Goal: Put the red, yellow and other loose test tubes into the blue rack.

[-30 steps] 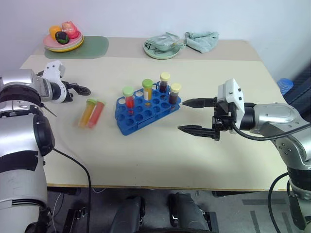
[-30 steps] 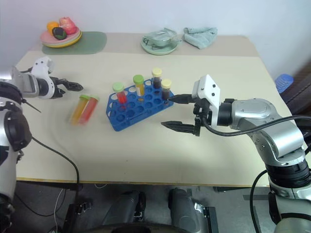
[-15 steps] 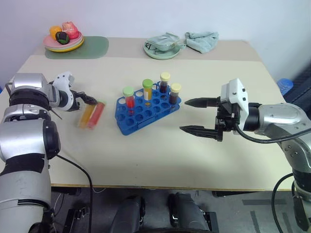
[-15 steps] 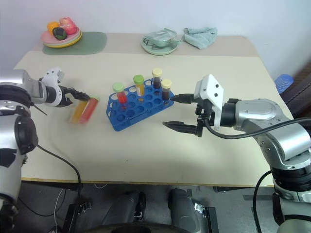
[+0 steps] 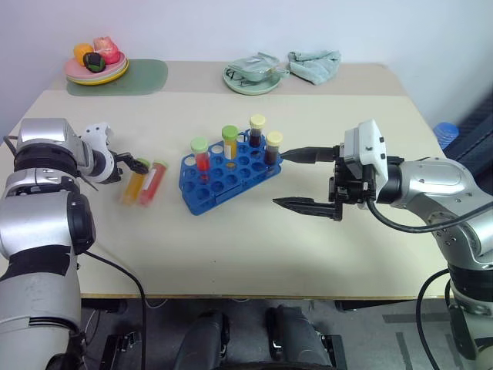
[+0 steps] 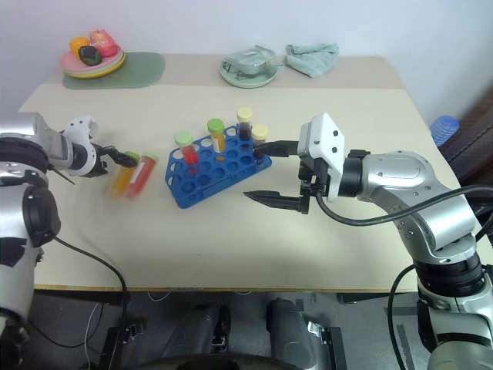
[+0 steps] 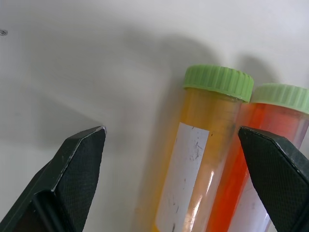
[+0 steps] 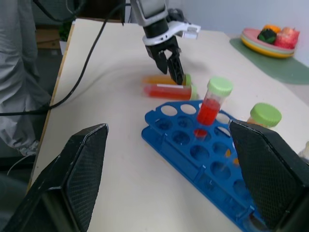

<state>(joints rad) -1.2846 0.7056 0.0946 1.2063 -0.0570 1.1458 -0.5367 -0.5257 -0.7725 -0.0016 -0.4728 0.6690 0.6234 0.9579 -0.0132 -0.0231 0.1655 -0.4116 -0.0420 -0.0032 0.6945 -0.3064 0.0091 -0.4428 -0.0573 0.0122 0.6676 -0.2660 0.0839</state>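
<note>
The blue rack stands mid-table with several capped tubes upright in it. Left of it, a yellow tube and a red tube, both green-capped, lie side by side on the table. My left gripper hovers open at their cap ends. In the left wrist view the yellow tube lies between the spread fingers and the red tube under the right finger, untouched. My right gripper is open and empty just right of the rack, pointing toward it.
At the table's far edge sit a plate of toy fruit on a green mat, a green dish and a teal cloth. Bare tabletop lies in front of the rack.
My left gripper has sunk and tipped downward over the cap ends of the two loose tubes. The right gripper has drifted slightly toward the rack. Both stay open.
</note>
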